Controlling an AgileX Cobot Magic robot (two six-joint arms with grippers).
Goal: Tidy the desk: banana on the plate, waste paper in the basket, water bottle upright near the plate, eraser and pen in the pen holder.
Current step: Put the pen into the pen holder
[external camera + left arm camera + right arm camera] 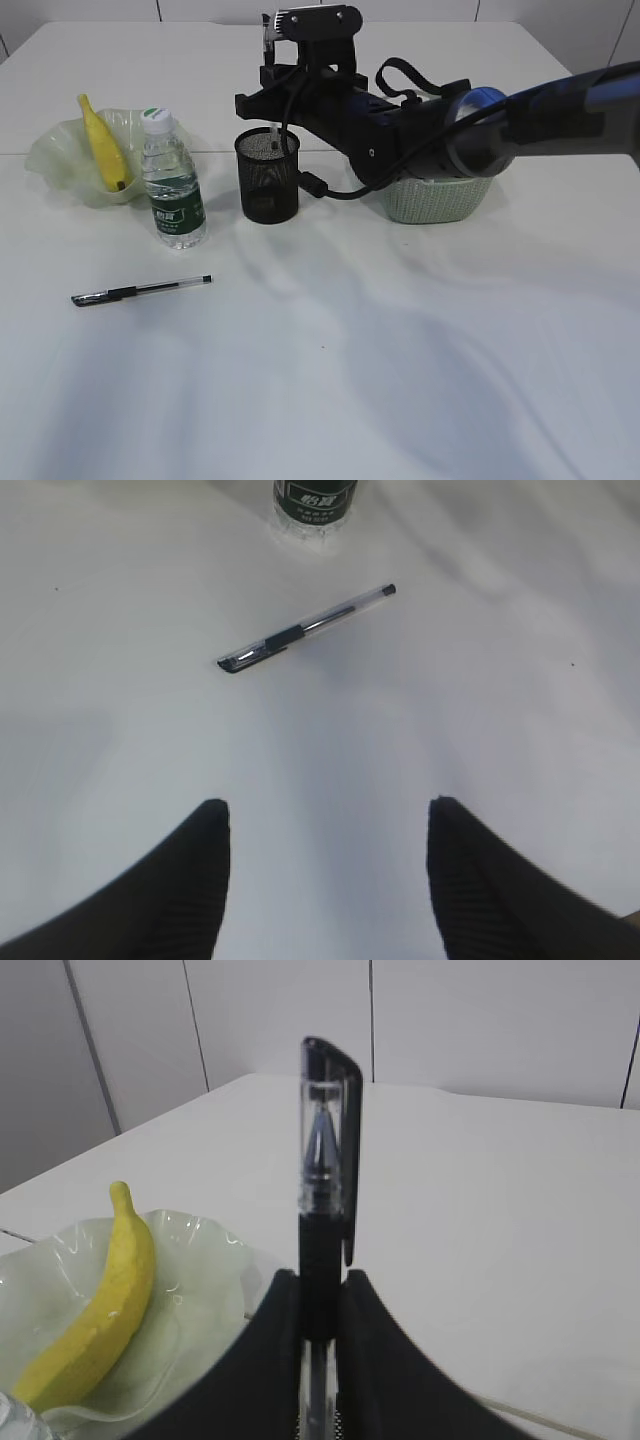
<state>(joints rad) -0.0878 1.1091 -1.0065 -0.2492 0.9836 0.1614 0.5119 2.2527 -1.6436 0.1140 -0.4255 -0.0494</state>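
Note:
My right gripper [322,1285] is shut on a clear black-capped pen [328,1160], held upright with its cap on top. In the exterior view this gripper [262,100] hangs over the black mesh pen holder [267,190], and the pen's lower end [273,140] dips into the cup. A second pen [140,291] lies flat on the desk [380,350], ahead of my open left gripper [328,815] and well apart from it [305,630]. The banana [105,150] lies on the green plate [50,150]. Beside the plate the water bottle [172,185] stands upright. Eraser and waste paper are out of view.
The sage-green basket [440,200] sits right of the pen holder, mostly behind my right arm, which hides its inside. The bottle's base [315,505] is just beyond the lying pen. Banana [95,1310] and plate [200,1290] lie to the left beyond the held pen.

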